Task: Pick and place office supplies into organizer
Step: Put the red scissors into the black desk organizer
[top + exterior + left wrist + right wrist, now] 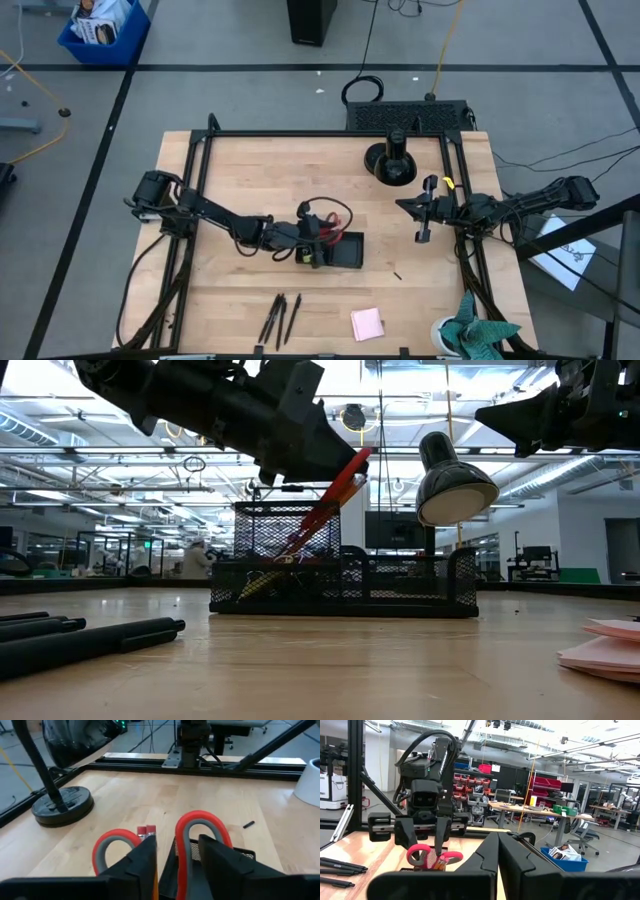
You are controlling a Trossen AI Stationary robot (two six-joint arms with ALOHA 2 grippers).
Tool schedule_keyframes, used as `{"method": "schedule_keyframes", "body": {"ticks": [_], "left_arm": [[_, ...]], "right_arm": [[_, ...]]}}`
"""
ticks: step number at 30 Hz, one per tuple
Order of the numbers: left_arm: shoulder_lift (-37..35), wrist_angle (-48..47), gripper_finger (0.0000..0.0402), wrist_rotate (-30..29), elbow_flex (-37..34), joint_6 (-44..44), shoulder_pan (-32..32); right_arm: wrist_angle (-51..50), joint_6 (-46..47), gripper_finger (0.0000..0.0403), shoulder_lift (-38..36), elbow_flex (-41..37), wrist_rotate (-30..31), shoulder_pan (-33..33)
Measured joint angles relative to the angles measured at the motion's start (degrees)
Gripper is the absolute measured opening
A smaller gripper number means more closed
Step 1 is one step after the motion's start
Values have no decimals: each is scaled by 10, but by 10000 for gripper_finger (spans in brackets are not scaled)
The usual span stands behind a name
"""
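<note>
My left gripper [308,243] is opening around the scissors [330,222] at the organizer's [349,251] left end, handles tilted up toward the right; right gripper [424,212] closed, empty, farther off.

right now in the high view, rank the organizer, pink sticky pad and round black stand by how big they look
1. round black stand
2. organizer, partly hidden by the left pincer, so the order of the top two is unsure
3. pink sticky pad, clearly smallest
</note>
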Motion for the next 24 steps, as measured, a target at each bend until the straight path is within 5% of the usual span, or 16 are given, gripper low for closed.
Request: {"method": "schedule_keyframes", "body": {"ticks": [24], "left_arm": [[-45,-99,184,11,-1,0,1]], "right_arm": [[0,0,0,0,0,0,0]]}}
